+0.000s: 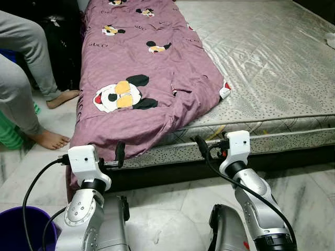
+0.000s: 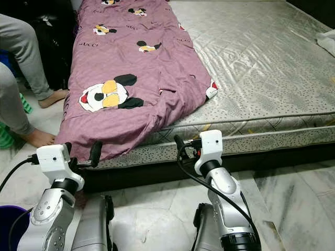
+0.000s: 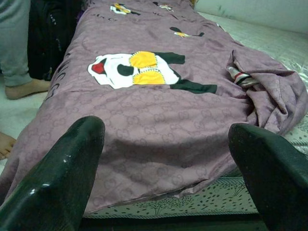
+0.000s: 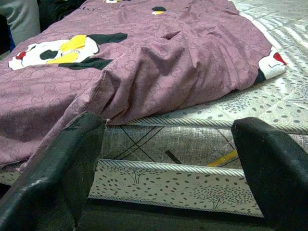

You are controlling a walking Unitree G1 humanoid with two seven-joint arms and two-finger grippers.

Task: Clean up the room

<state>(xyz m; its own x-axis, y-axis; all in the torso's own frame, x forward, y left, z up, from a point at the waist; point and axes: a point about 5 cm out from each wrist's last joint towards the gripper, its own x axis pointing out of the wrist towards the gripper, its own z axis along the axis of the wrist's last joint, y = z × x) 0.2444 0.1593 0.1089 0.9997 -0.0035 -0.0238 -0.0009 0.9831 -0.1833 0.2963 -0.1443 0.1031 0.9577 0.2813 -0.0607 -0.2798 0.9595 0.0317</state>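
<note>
Both grippers, left (image 1: 111,157) and right (image 1: 210,145), gape wide and empty at the mattress (image 1: 272,68) edge. Purple blanket (image 1: 141,68) overhangs it before the left one.

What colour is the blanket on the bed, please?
Mauve-purple with cartoon mouse prints; blanket, clearest in the left eye view.

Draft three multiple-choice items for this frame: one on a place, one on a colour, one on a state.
1. Where does the blanket lie?
A. along the mattress's left side
B. on the floor
C. in the bucket

2. What colour is the bucket?
A. green
B. purple
C. white

3. How are the left hand fingers?
A. shut on the blanket
B. open, near the blanket's hanging edge
C. shut, empty

Answers: 1 A, it covers the mattress on the left; 2 B, purple rim at lower left; 3 B, the wrist view shows a wide gap.
</note>
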